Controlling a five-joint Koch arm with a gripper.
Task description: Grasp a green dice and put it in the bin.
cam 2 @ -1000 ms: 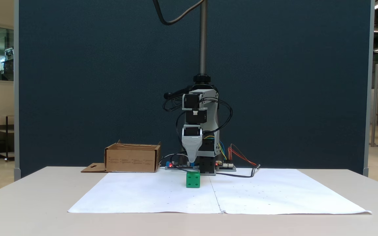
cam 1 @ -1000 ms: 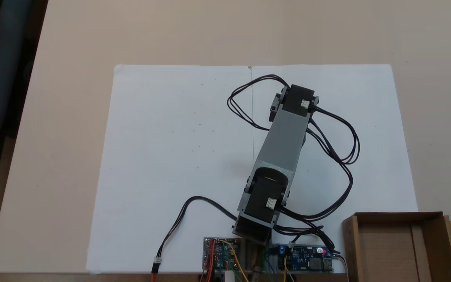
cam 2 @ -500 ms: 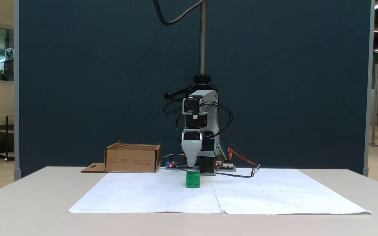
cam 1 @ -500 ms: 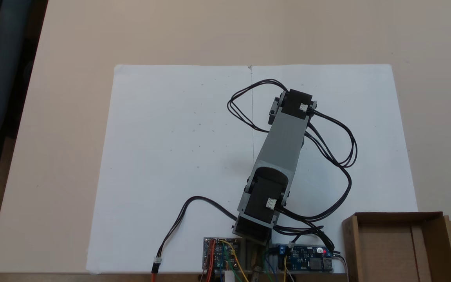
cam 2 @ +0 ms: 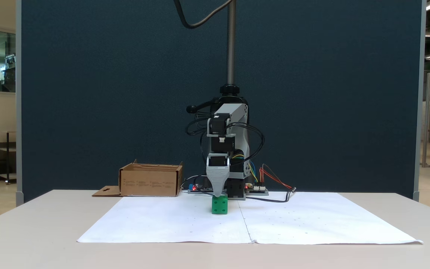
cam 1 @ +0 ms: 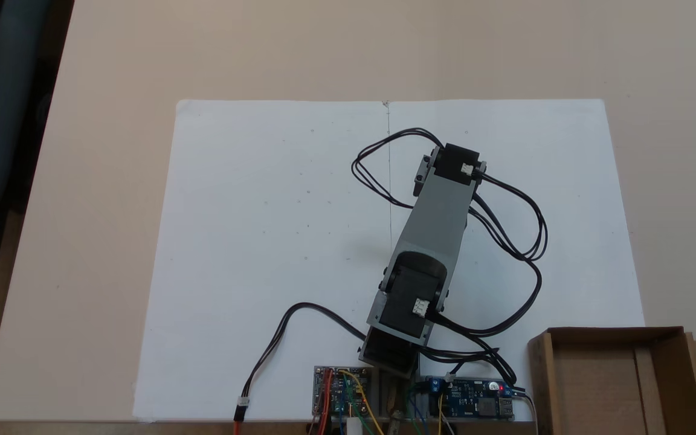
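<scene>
Small bright green plastic dice (cam 2: 219,205) on white paper sheet (cam 2: 293,224), directly under grey pointed gripper (cam 2: 219,194). Jaw opening impossible to tell. Risk: tip pressing dice top, nudging it aside. Brown cardboard bin (cam 2: 150,180) well apart.

Wide bare white paper (cam 1: 263,241) lies open on the tabletop (cam 1: 112,151) to the left of the arm in a fixed view — nothing stands there. Black cables (cam 1: 523,241) loop out beside the arm toward the bin (cam 1: 662,331), and circuit boards (cam 1: 469,399) crowd the base beside it — the bin's top is open.
</scene>
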